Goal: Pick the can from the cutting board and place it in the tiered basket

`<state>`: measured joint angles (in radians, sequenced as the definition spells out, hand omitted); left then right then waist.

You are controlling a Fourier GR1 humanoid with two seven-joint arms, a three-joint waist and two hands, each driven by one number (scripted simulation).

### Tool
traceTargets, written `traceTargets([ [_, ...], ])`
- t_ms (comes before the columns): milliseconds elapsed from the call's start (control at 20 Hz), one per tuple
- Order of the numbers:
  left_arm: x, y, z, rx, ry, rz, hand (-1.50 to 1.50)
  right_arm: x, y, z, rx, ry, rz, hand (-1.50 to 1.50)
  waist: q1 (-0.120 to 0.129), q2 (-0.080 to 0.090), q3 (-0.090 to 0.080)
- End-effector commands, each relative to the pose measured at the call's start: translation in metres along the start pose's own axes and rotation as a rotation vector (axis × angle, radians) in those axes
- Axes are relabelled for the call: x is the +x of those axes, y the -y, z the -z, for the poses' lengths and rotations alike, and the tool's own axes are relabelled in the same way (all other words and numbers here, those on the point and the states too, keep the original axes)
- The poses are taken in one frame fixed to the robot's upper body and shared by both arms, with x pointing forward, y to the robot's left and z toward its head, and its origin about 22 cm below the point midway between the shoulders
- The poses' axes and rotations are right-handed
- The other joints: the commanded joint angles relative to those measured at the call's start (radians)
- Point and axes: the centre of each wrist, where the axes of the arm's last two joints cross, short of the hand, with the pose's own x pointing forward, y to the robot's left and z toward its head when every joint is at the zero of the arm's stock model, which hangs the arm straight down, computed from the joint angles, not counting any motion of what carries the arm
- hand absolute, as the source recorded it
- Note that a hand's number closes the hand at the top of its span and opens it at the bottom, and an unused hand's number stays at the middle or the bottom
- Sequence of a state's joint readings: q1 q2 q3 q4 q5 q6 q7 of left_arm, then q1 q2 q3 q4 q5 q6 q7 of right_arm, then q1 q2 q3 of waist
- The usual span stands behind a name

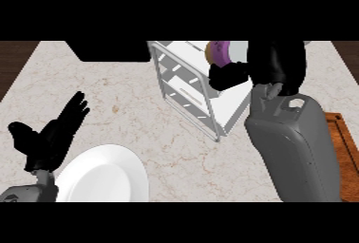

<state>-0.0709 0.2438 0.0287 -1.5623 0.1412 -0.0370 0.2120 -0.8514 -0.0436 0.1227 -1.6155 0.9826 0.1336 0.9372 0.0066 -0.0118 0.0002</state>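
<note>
Purple-topped can (219, 51) at upper centre of the frame, over the white tiered basket (184, 90), gripped by the right robot hand (242, 71) with fingers curled round it. Cutting board (345, 142) along the right edge. Left robot hand (45, 137) at lower left, fingers spread wide, beside a white plate (105, 178) on the marble surface (112, 95).
</note>
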Motion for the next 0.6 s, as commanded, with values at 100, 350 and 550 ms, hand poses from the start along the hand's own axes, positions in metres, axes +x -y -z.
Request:
traceTargets([
  [100,0.023,0.007,-0.009,-0.002,0.000,0.005,0.00,0.003,-0.038,0.006,0.024,-0.023,-0.045,1.50,0.007,0.011,0.000],
  [350,0.005,0.009,0.001,-0.010,0.008,-0.003,0.00,-0.019,-0.066,0.014,-0.007,-0.020,-0.091,1.50,0.009,0.017,0.000],
  [550,0.008,0.001,-0.003,-0.008,0.006,0.015,0.00,-0.027,-0.064,0.045,-0.057,-0.032,-0.093,1.50,0.007,0.015,0.000],
])
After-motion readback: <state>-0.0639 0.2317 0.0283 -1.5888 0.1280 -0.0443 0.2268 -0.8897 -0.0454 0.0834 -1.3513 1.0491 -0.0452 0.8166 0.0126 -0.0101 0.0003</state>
